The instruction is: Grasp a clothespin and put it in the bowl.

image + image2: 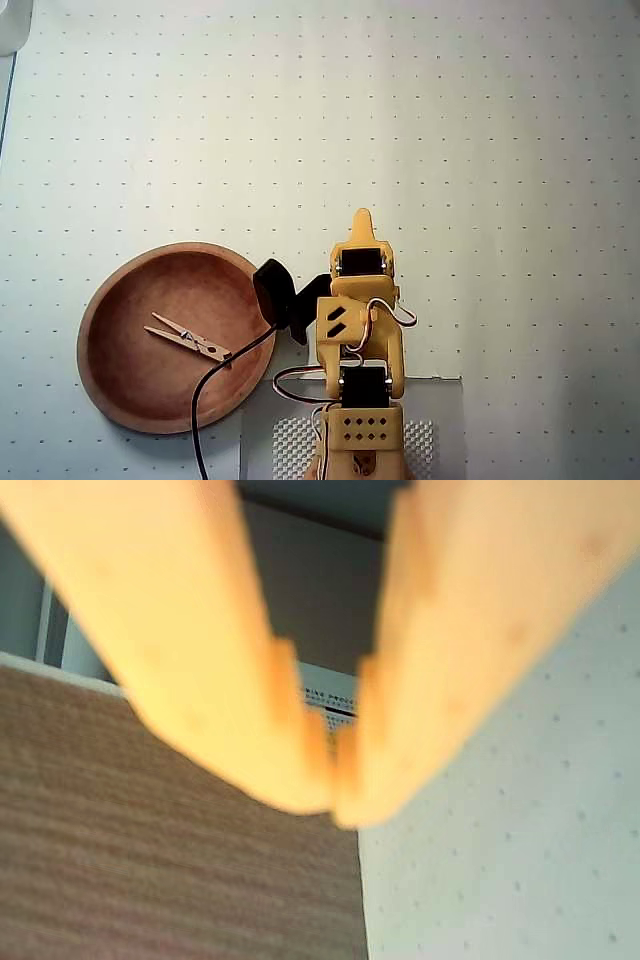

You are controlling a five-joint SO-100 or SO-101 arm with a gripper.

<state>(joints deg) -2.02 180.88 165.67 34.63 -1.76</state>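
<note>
We see the clothespin (pixel 188 340) lying inside the bowl (pixel 100 300); our hand (pixel 335 780), closed on nothing, sits just right of the bowl in the overhead view.

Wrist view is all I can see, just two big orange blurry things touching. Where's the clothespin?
Observer: In the overhead view, the clothespin lies inside the wooden bowl.
Operator: Is the gripper holding anything?
Observer: No. The gripper is shut with nothing between its tips; overhead it points away from the bowl.
Operator: Where's the arm, then?
Observer: Overhead, the arm is folded up just right of the bowl, and a black cable runs across the bowl's rim.
</note>
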